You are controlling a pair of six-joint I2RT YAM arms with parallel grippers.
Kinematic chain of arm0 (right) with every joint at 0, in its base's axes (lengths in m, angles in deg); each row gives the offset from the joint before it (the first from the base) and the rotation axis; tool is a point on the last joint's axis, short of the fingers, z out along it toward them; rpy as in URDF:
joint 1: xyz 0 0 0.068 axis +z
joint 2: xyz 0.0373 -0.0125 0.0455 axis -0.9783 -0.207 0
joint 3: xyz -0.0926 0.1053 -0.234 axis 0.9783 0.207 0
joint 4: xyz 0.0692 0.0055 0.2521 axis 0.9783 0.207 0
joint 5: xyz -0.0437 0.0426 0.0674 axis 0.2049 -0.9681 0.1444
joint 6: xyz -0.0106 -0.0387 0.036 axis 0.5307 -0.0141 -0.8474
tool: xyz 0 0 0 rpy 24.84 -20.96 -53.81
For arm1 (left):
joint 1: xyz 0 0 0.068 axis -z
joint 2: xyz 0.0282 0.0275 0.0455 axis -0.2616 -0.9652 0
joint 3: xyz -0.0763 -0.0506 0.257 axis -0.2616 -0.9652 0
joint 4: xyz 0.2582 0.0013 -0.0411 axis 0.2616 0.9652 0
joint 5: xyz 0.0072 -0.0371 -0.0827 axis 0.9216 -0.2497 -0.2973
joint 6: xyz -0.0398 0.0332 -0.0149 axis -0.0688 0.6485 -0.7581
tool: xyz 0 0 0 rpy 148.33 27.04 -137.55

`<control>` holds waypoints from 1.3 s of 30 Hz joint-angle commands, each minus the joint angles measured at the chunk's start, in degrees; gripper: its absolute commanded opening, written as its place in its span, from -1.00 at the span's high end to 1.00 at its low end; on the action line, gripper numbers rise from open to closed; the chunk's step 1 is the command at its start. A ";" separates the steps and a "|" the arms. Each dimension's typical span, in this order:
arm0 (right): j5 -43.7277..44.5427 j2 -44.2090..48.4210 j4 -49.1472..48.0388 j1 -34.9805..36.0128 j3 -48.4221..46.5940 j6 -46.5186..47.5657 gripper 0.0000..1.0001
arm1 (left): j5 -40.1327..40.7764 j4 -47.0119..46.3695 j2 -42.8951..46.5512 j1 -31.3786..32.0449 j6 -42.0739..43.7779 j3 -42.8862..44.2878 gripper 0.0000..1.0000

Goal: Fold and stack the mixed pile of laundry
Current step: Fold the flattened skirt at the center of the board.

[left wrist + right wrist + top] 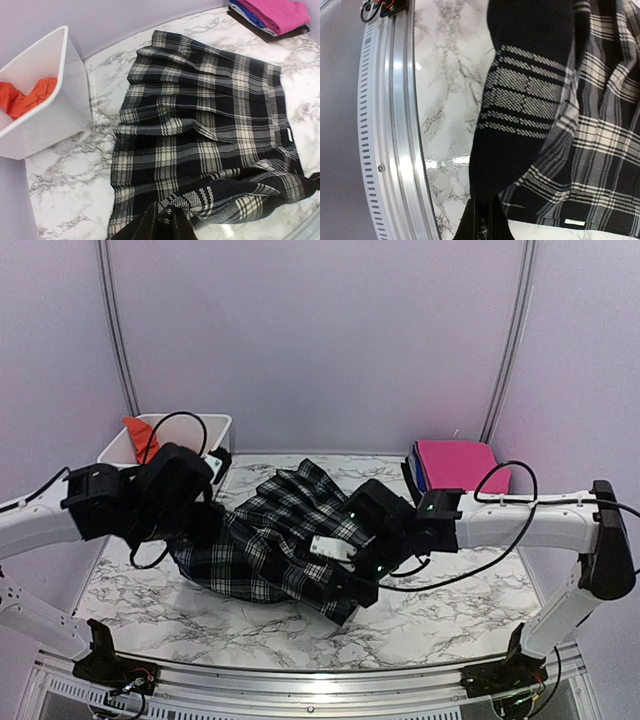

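Plaid skirt (pixel 270 540) spread across the middle of the marble table (pixel 150 605), mostly flat, with the near edge bunched and turned over on itself. Orange t-shirt (pixel 140 435) crumpled inside the white bin (pixel 218 423) at the far left, not yet on the table. Folded pink garment (pixel 460 462) on a small stack at the far right, well apart from the skirt.

Soft, light, limp cloth throughout. No stiffness to lean on; likely to sag and drag between two holds and to crease wherever slack gathers. Woven surface probably grippy enough on the pads, so little risk of slipping. Nothing fragile. Best taken at edges and corners, along hem or waistband, with the two holds kept wide apart for a taut panel. Best not pinched mid-panel: only bunching to be had there.

Left gripper (pixel 166 222) at the near left edge of the skirt. Fingers drawn almost together, a ridge of plaid rising between them in the wrist view; judged clenched on a fold of that edge.

Right gripper (pixel 484 220) at the near right corner. Fingers pressed tight, dark cloth running straight down to the tips and lifted off the marble there; judged clamped on a thin edge of the same skirt, the bite itself mostly hidden at the bottom of the wrist view.
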 commanded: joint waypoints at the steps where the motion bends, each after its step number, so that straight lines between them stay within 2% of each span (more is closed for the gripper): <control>1: -8.65 0.49 1.12 -7.64 -3.50 -1.92 1.00 | -1.11 -4.80 -10.53 -7.41 16.43 9.55 0.77; 5: -13.00 -1.33 0.22 -15.22 -5.78 -3.46 1.00 | -4.68 -10.14 -20.37 -12.79 23.94 17.59 0.77; 11: -16.22 -6.65 -3.52 -26.51 -7.12 -7.38 1.00 | -15.43 -18.66 -33.36 -20.49 26.42 24.64 0.76; 17: -9.93 -18.01 -0.50 -29.89 -11.83 -6.25 1.00 | -21.27 -20.26 -47.37 -22.09 28.01 31.02 0.83; 22: -4.98 -25.46 0.87 -29.85 -14.06 -4.06 1.00 | -25.57 -20.78 -51.41 -22.12 25.63 27.65 0.95; 27: -6.03 -28.33 -0.31 -27.52 -13.03 -2.09 1.00 | -27.45 -21.76 -45.81 -22.03 21.88 14.35 1.00; 30: -7.13 -27.79 -0.08 -23.98 -11.98 -2.08 1.00 | -26.80 -22.23 -38.02 -22.03 18.22 3.13 1.00; 33: -10.70 -23.54 -0.48 -20.60 -9.23 -4.02 1.00 | -25.69 -22.18 -27.50 -22.04 15.57 -5.46 1.00; 36: -13.25 -17.17 -2.27 -18.99 -5.75 -7.23 1.00 | -25.21 -21.27 -15.88 -22.03 14.51 -9.53 1.00; 39: -15.47 -12.71 -2.12 -18.74 -5.30 -8.69 1.00 | -25.52 -19.74 -9.45 -22.01 16.48 -8.61 1.00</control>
